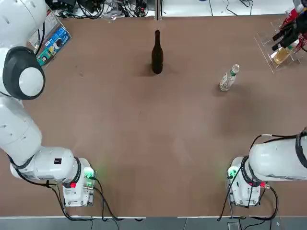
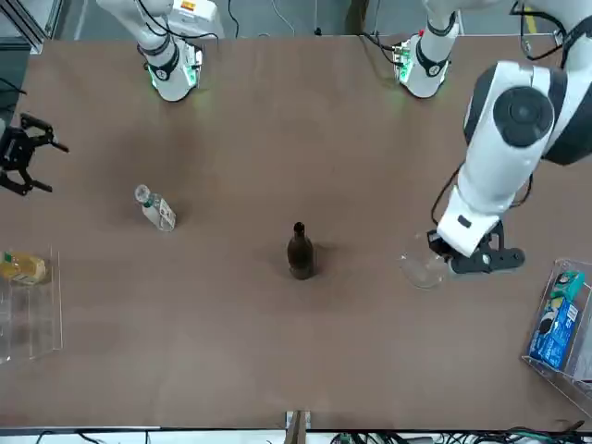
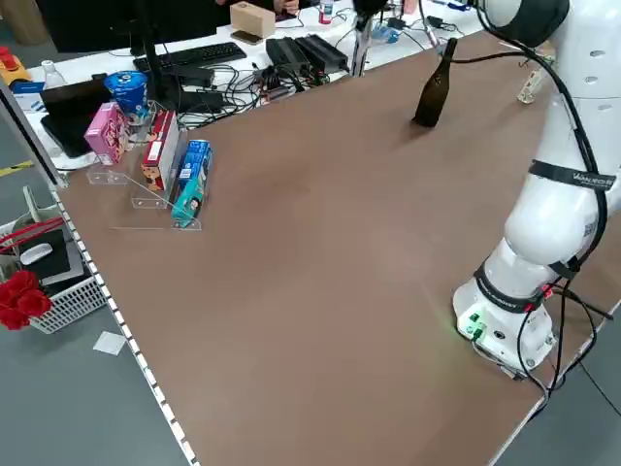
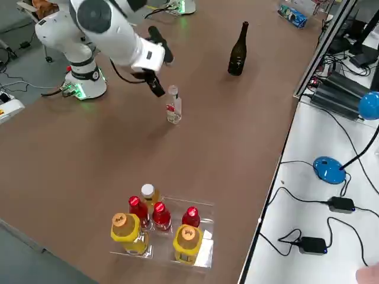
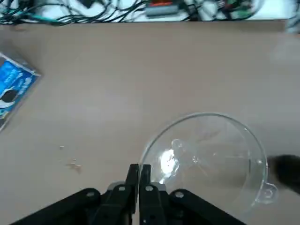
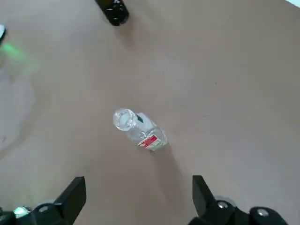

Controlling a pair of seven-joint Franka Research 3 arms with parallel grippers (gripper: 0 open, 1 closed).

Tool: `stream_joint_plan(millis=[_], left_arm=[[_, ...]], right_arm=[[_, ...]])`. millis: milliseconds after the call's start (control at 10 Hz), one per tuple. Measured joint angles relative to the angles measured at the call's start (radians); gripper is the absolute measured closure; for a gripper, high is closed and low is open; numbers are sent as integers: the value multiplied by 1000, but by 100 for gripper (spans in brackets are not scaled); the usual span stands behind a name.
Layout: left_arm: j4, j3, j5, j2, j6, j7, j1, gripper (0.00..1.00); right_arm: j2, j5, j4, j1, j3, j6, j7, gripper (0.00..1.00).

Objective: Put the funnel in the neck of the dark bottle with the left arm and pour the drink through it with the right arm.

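The left gripper (image 5: 139, 169) clenches the clear funnel (image 5: 206, 164) by its rim, left of the upright dark glass bottle (image 1: 157, 55), so it must go rightward. The small clear plastic bottle (image 1: 229, 78) stands between that and the spread-fingered right gripper (image 2: 35, 155).

Counting one dark bottle (image 1: 157, 55) standing far, near mid-table; one small clear bottle (image 1: 229, 78) standing far right; one clear funnel (image 5: 206, 164) showing on the left. Two robot arms reaching over the table: one left arm (image 1: 29, 124), one right arm (image 1: 278, 160). Two clear trays sitting far: one left tray (image 3: 199, 226), one right tray (image 4: 207, 245). Right tray is holding six bottles: three red-capped bottles (image 4: 161, 218), two yellow-collared bottles (image 4: 130, 235), one white-capped bottle (image 4: 150, 196). Far left, packages are showing: one pink box (image 3: 107, 133), one red box (image 3: 160, 150), one blue-teal box (image 3: 191, 183), one blue bag (image 3: 128, 92). Two blue round objects (image 4: 329, 170) sitting beyond the table's far edge.
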Motion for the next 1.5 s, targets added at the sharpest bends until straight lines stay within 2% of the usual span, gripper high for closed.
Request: stream_joint_plan(millis=[400, 700, 900, 1100, 1500], left_arm=[[34, -171, -30, -9, 21, -98, -16, 96], [34, -231, -42, 2, 150, -212, -33, 96], [33, -275, -43, 30, 164, -248, -42, 96], [33, -288, -43, 48, 165, -259, -59, 96], [16, -294, -43, 57, 163, -266, -70, 96]], right_arm=[[216, 255, -34, -23, -50, -43, -496, 0], [375, 391, -43, -32, -57, -119, -804, 0], [480, 471, -44, -50, -58, -169, -966, 0], [575, 526, -42, -56, -58, -214, -1059, 0], [644, 576, -37, -56, -56, -242, -1085, 0]])
